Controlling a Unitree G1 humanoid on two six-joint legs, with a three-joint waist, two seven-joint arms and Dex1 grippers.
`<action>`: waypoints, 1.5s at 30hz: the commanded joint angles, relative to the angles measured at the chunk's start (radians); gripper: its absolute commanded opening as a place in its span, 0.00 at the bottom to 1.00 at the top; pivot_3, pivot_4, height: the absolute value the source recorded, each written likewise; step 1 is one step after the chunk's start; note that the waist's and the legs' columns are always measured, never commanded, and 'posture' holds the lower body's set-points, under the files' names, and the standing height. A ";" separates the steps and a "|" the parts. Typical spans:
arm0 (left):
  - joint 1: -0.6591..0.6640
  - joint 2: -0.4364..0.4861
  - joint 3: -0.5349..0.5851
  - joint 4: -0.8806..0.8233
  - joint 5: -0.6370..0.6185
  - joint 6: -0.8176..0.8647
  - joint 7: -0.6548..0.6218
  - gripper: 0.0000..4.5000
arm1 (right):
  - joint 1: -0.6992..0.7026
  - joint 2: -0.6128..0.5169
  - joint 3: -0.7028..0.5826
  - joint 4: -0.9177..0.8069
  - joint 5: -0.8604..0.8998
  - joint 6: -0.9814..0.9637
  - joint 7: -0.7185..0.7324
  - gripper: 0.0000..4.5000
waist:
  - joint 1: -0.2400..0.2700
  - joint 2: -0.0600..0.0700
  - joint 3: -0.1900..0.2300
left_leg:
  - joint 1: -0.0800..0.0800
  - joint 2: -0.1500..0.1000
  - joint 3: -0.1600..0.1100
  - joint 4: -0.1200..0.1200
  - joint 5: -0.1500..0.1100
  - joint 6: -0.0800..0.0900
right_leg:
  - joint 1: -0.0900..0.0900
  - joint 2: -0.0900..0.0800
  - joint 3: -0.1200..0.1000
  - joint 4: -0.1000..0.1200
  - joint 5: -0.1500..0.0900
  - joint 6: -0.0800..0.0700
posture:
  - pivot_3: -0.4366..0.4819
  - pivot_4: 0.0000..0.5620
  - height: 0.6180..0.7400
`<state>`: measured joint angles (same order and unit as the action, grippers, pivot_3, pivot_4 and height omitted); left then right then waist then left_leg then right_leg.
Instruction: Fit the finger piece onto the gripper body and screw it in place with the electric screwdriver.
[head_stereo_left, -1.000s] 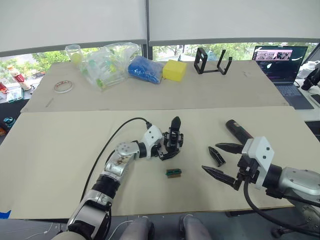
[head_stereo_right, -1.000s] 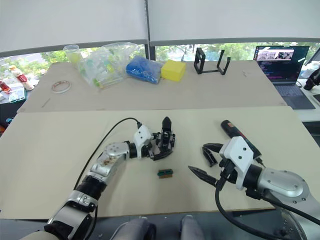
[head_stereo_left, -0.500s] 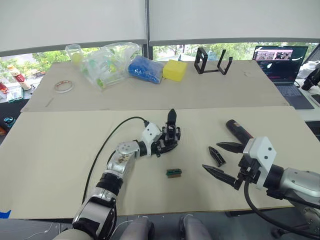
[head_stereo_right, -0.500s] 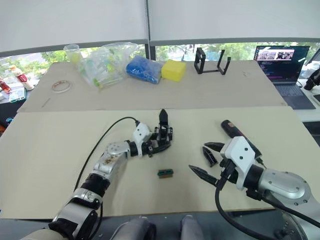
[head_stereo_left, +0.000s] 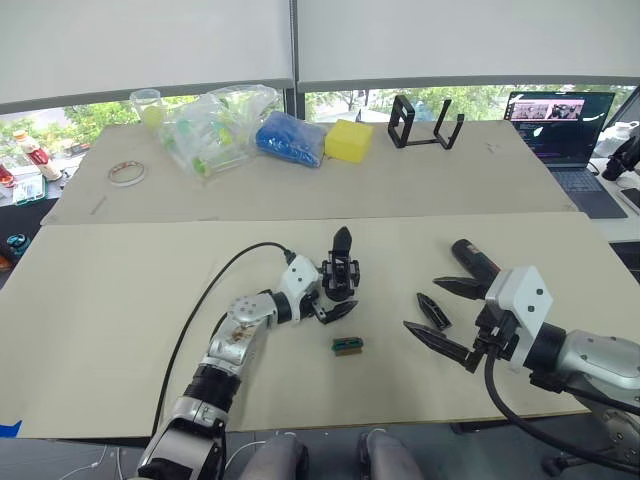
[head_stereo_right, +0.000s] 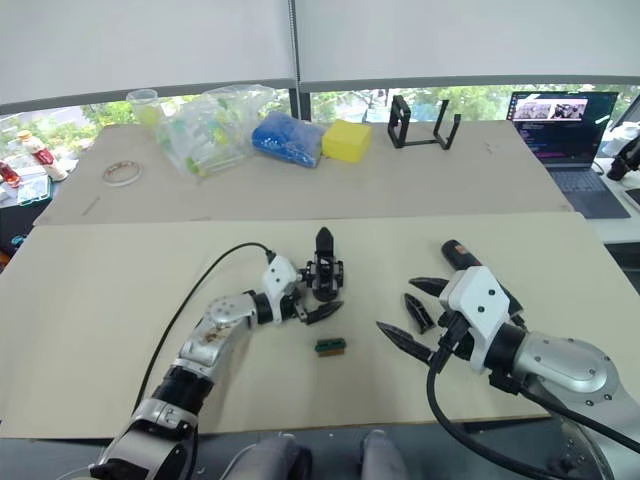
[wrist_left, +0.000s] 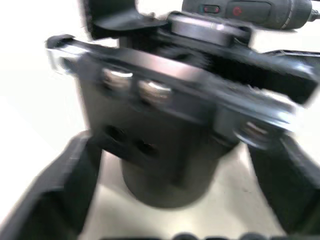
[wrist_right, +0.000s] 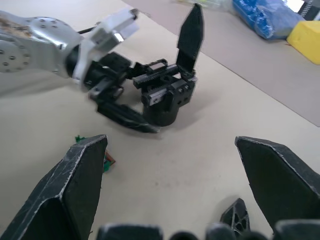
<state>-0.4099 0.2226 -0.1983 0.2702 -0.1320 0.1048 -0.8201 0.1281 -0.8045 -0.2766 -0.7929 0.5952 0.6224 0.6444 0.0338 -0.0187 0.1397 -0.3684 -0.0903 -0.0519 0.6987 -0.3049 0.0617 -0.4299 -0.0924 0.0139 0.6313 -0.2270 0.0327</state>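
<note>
The gripper body (wrist_left: 165, 120) is blurred in the left wrist view, and its pointed finger is cut off at the picture's edge. The electric screwdriver (head_stereo_left: 476, 262) is partly hidden behind the right gripper (head_stereo_left: 447, 315), so its bit cannot be seen. At 5 o'clock from the gripper body, the finger piece (wrist_right: 235, 214) is largely cut off in the right wrist view. Whether the left gripper (head_stereo_right: 322, 295) touches the gripper body cannot be told.

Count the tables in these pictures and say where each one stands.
2. The near beige table carries the black gripper body and small black finger piece. The far beige table stands behind it, by the window. Others may be hidden.
</note>
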 joint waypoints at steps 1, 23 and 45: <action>0.068 0.065 0.031 -0.132 -0.051 0.063 -0.038 0.99 | 0.003 -0.015 -0.037 -0.032 0.017 0.007 0.007 1.00 | -0.004 0.000 0.000 | 0.000 0.000 0.000 0.000 0.000 0.000 | 0.000 0.000 0.000 0.000 0.000 0.000 | 0.48 0.27 1.00; -0.176 0.524 0.140 -0.472 -0.458 0.426 -0.523 0.99 | -0.450 -0.449 -0.059 0.248 0.501 0.732 -0.086 1.00 | -0.016 0.002 0.000 | -0.001 0.000 -0.001 0.000 -0.001 0.002 | 0.001 -0.003 -0.002 -0.003 0.000 0.000 | 0.48 0.27 1.00; -0.282 0.497 0.072 -0.533 -0.513 0.492 -0.589 0.99 | -0.894 -0.242 0.513 0.684 0.416 0.992 -0.289 1.00 | -0.025 0.002 0.001 | -0.015 0.000 0.000 0.007 -0.001 0.002 | -0.012 -0.002 -0.002 0.000 0.000 0.000 | 0.48 0.27 1.00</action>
<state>-0.6929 0.7237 -0.1399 -0.2288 -0.6308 0.6005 -1.4198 -0.7482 -1.0537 0.2297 -0.1134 1.0203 1.6065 0.3547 0.0088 -0.0168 0.1403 -0.3837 -0.0902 -0.0517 0.7054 -0.3055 0.0637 -0.4415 -0.0945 0.0123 0.6314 -0.2269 0.0324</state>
